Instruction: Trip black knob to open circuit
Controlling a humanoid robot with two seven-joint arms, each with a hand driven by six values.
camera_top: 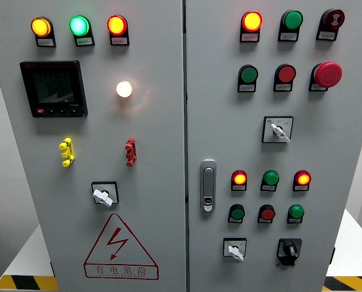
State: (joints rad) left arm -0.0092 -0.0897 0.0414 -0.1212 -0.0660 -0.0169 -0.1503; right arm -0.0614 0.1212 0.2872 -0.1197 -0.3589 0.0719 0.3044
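grey painted steel fills the head view: a cabinet (156, 152) with two doors, and neither of the robot's hands or arms shows anywhere, so whether the fingers are open or closed cannot be told. the black knob (289, 250) sits at the bottom of the right door, lowest and furthest right of the controls there, just beside a white-handled switch (235, 250) on its left and below a row of small dark buttons (266, 213). its handle appears to stand roughly upright, perhaps leaning slightly, though the dark shape is small and the exact angle is hard to read. a door latch (208, 185) lies well to its upper left, near the seam between the doors. on the left door a warning triangle (120, 246) sits low down, well apart from the knob. since the knob lies low and right of the middle, the right hand is judged the nearer one; it would have to come up from the lower right edge, pinch across the handle's long axis, and twist. the task looks not yet begun.
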